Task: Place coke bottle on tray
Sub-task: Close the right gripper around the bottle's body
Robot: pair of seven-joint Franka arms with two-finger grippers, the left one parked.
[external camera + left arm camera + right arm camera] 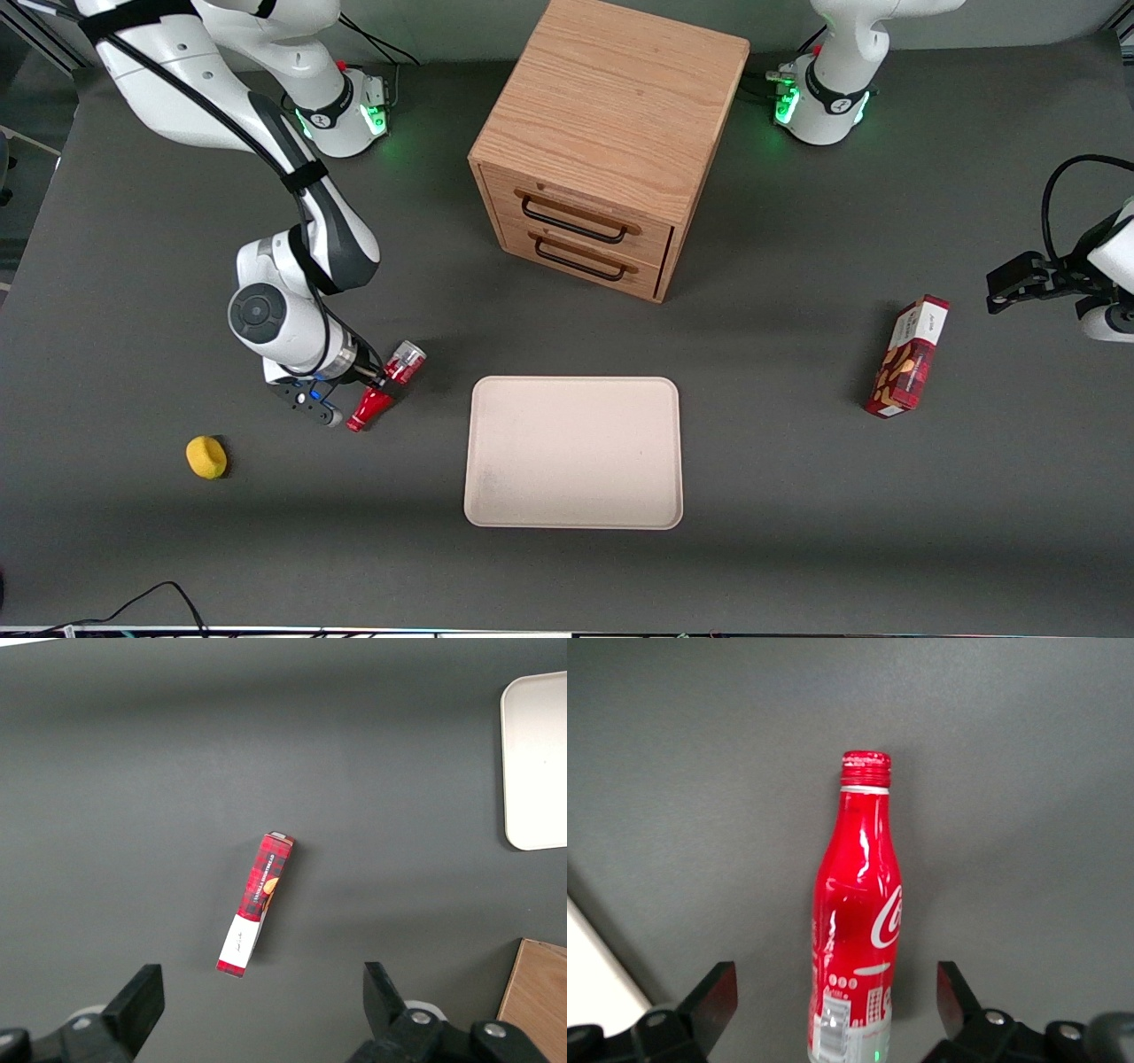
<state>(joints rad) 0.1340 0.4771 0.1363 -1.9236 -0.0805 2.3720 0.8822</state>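
Note:
The coke bottle (372,406) lies on its side on the dark table, between the working arm's end and the tray (573,452), clear base farther from the front camera than its red cap. The right wrist view shows the coke bottle (855,912) running away from the camera, white lettering up. My gripper (379,379) hangs over its lower body. It is open: the gripper (835,992) has one finger (713,1001) on each side, clear of the bottle. A pale corner of the tray (585,974) shows nearby.
A wooden two-drawer cabinet (611,133) stands farther from the front camera than the tray. A red snack box (908,357) lies toward the parked arm's end. A small yellow object (206,457) rests toward the working arm's end, nearer the camera than the gripper.

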